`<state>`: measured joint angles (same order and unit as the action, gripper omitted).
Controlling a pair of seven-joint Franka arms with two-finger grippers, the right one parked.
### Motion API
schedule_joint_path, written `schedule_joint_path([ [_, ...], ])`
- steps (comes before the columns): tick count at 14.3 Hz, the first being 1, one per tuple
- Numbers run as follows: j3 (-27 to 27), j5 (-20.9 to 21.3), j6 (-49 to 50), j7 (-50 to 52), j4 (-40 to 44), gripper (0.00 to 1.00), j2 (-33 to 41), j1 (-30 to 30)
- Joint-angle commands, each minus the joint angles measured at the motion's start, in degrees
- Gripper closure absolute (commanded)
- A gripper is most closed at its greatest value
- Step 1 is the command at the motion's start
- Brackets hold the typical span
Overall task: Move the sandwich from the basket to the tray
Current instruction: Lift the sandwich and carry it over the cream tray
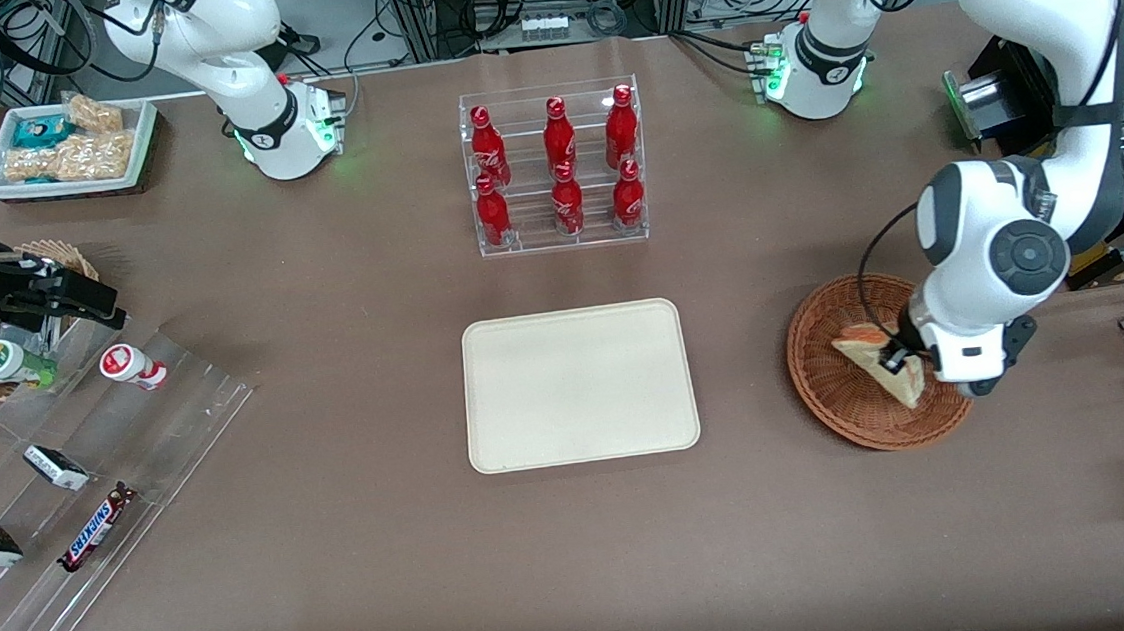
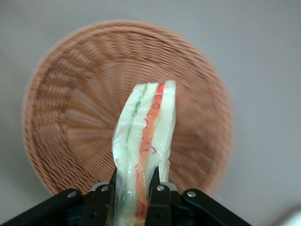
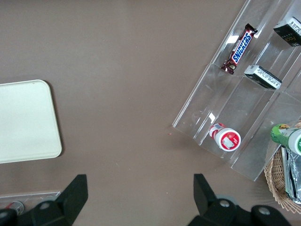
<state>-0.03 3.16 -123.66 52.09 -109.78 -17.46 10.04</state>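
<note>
Gripper (image 2: 134,197) clamped on sandwich (image 2: 143,146), held above basket (image 1: 828,385). Best kept pinched firm, raised clear of rim, carried toward 9 o'clock to tray (image 1: 577,384), lowered flat before release.

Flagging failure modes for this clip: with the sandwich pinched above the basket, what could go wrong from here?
1. The end effector grips only one end of the sandwich, through loose wrap, so it might slip or swing out.
2. The soft bread may get squashed.
3. It hangs just above the basket; moving sideways toward the tray too low could snag the rim.
</note>
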Motion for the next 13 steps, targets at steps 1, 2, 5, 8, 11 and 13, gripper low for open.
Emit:
schedule_joint_path([
  [1, -3.5, -1.1, 1.8, 0.7, 3.8, 0.95, -1.1, 3.6],
  [2, -4.9, -1.1, 1.7, 0.9, 5.5, 0.95, -2.5, 5.2],
  [5, -5.6, -0.3, 1.5, 0.9, 13.6, 0.94, -8.6, 13.1],
  [8, -5.5, 1.0, 0.5, 0.5, 19.9, 0.93, -13.8, 20.0],
  [11, -5.5, 4.7, 0.4, 0.5, 27.2, 0.93, -20.1, 25.3],
  [13, -5.5, 4.7, 0.3, 0.6, 31.8, 0.93, -24.6, 27.8],
])
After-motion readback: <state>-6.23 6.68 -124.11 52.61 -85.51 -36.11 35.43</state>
